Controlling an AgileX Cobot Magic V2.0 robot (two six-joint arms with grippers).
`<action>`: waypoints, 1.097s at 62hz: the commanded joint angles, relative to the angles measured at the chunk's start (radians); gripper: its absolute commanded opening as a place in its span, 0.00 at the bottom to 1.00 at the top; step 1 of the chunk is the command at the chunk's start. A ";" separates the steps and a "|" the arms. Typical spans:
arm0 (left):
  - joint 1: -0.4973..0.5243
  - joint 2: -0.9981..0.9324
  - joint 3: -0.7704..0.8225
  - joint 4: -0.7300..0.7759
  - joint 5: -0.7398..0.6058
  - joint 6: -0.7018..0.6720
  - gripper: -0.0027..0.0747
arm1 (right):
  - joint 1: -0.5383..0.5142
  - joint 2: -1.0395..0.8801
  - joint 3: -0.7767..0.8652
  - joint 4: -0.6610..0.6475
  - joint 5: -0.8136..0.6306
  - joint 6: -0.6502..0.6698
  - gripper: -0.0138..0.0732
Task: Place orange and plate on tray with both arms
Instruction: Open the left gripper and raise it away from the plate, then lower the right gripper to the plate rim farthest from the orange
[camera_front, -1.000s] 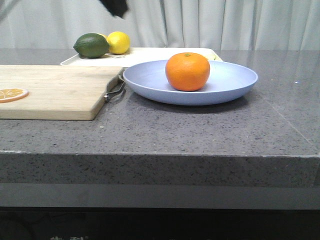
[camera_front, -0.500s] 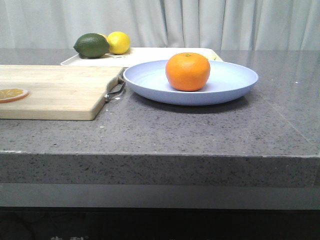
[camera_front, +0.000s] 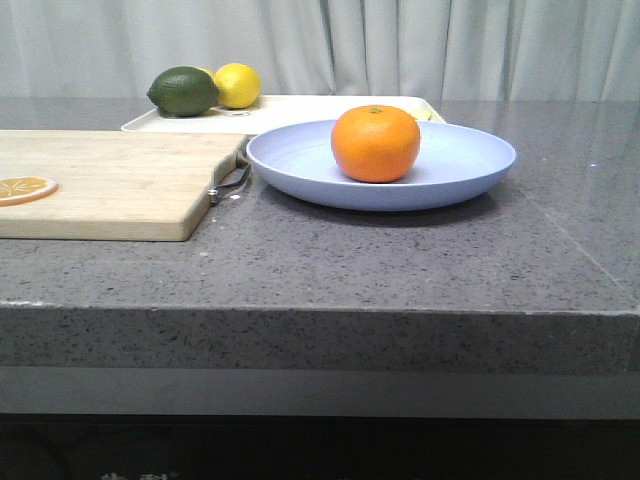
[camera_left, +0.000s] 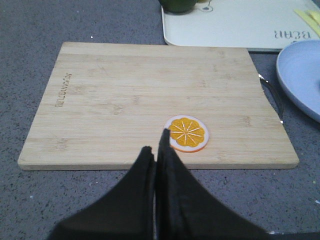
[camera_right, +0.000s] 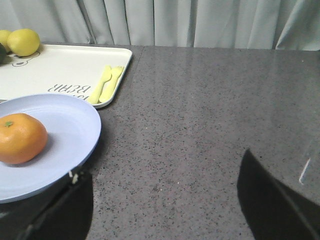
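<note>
The orange (camera_front: 375, 142) sits on the pale blue plate (camera_front: 460, 170) on the grey counter; both also show in the right wrist view, the orange (camera_right: 20, 138) and the plate (camera_right: 65, 130). The white tray (camera_front: 320, 104) lies behind the plate, and shows in both wrist views (camera_left: 240, 25) (camera_right: 60, 65). My left gripper (camera_left: 155, 145) is shut and empty, above the near edge of the wooden board. My right gripper (camera_right: 160, 172) is open and empty over bare counter, its one finger (camera_right: 65, 205) beside the plate's rim. Neither gripper shows in the front view.
A wooden cutting board (camera_front: 110, 180) with an orange slice (camera_front: 24, 188) lies left of the plate. A green avocado (camera_front: 183, 90) and a yellow lemon (camera_front: 237, 84) sit on the tray's far left. Yellow cutlery (camera_right: 105, 84) lies on the tray's right edge.
A dark arm part at the top of the front view two seconds ago has left that view. The orange, plate and tray have not moved.
</note>
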 joint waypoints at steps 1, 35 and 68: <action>0.002 -0.109 0.037 -0.004 -0.094 -0.009 0.01 | 0.001 0.016 -0.035 0.002 -0.084 -0.008 0.85; 0.002 -0.397 0.163 -0.004 -0.113 -0.009 0.01 | 0.006 0.502 -0.234 0.180 -0.038 -0.008 0.85; 0.002 -0.397 0.163 -0.004 -0.113 -0.009 0.01 | 0.100 1.111 -0.718 0.385 0.179 -0.009 0.85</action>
